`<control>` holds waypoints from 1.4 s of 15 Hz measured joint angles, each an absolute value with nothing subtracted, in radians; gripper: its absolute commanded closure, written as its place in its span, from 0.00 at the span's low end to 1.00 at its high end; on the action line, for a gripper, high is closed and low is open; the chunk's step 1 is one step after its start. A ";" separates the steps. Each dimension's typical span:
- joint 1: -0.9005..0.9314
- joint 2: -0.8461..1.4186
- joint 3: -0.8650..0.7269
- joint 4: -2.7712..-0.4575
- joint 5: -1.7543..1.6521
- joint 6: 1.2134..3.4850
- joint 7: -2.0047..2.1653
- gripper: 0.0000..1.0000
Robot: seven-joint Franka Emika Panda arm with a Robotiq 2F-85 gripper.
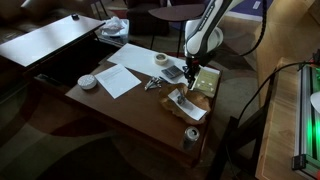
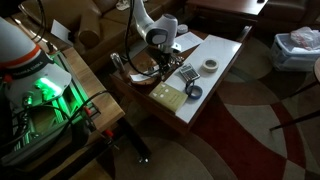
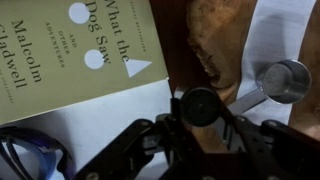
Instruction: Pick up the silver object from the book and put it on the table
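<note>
The silver object (image 3: 284,80) is a metal scoop with a round cup and a flat handle. In the wrist view it lies to the right of the pale green book (image 3: 70,50), over white paper and a crumpled brown paper bag. Its handle runs toward a separate dark round object between my fingers. My gripper (image 3: 200,112) looks shut on that dark object. In both exterior views the gripper (image 1: 189,74) (image 2: 156,60) hangs low over the table (image 1: 120,102) (image 2: 222,72) beside the book (image 1: 203,85) (image 2: 166,95).
A blue tape roll lies below the book. On the table are a white sheet (image 1: 124,77), a tape roll (image 1: 161,60), a white round object (image 1: 88,81) and a can (image 1: 191,135) near the front corner. A dark wooden desk (image 1: 50,38) stands behind.
</note>
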State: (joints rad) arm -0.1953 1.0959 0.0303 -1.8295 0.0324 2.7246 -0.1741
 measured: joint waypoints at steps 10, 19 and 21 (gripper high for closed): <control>-0.095 1.133 -0.037 -1.825 0.023 2.752 -0.132 0.89; -0.066 1.148 -0.046 -1.816 0.023 2.764 -0.119 0.24; -0.065 1.148 -0.047 -1.816 0.023 2.764 -0.118 0.08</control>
